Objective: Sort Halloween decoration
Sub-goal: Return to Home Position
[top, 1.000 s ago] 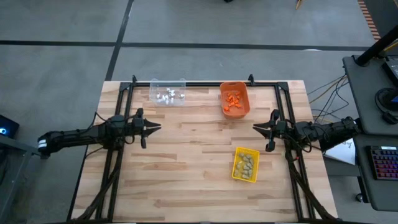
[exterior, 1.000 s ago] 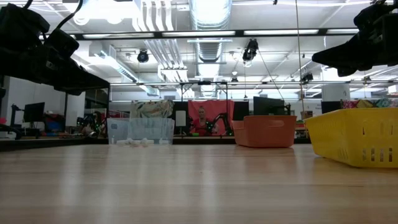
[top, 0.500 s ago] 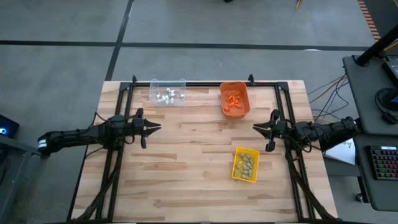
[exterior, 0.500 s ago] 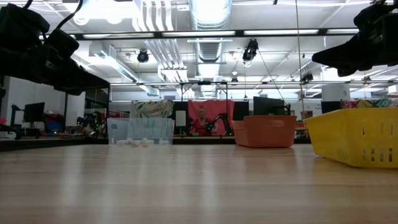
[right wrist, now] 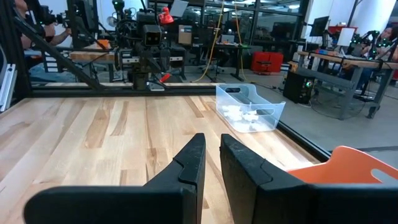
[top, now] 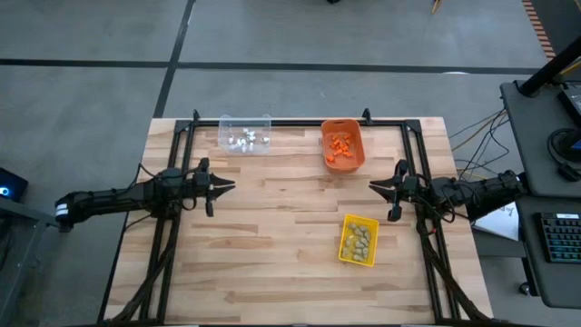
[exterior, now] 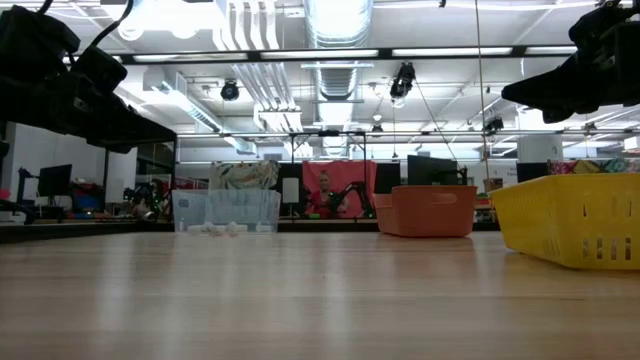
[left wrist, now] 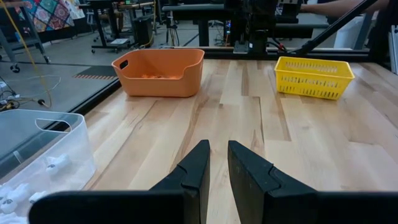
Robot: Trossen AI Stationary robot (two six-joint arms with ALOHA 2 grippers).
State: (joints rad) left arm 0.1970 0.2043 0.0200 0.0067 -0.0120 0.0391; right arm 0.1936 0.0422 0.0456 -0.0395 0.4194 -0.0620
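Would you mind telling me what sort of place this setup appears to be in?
Probably a robotics lab or workshop: a wooden table inside a black frame, another robot rig beyond it, and open ceiling ducts overhead.

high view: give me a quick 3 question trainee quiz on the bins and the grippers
1. True or false: the orange trinkets lie loose on the table.
2. Which bin sits nearest the right gripper? A clear bin B orange bin C yellow bin
3. What does the left gripper hold?

Key: 1 false, they lie in the orange bin. 2 C. 3 nothing; it's empty, fingers nearly together.
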